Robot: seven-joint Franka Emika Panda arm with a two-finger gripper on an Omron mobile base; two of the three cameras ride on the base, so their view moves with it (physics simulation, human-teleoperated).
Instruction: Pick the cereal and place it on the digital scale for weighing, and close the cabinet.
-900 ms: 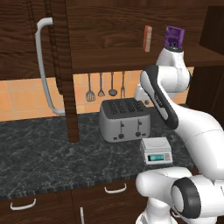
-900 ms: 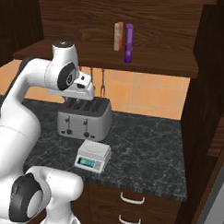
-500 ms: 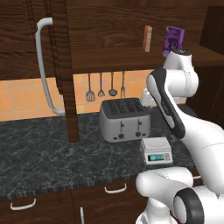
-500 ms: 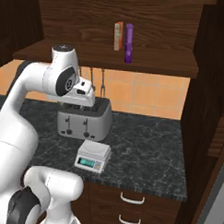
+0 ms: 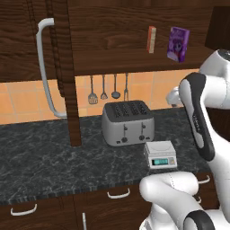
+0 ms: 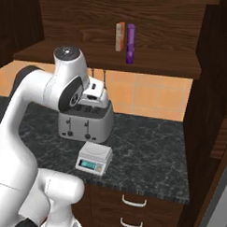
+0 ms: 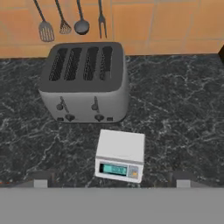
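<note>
Since the earlier frames the arm has swung down and right, off the shelf. From the left base, the cereal [image 5: 178, 44] stands upright on the cabinet [image 5: 112, 45] shelf, long axis vertical, front toward the room, beside 1 orange box [image 5: 152, 39]. From the right base it shows its narrow edge, high above the scale [image 6: 94, 158]. At the hand, the gripper [image 7: 111, 179] has its fingers spread wide, holding nothing, facing down at the scale before the toaster [image 7: 83, 81]; the cereal lies above it.

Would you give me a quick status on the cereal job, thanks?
Jaws open, empty. Cereal on cabinet shelf beside orange box. Scale bare. Door open.
</note>
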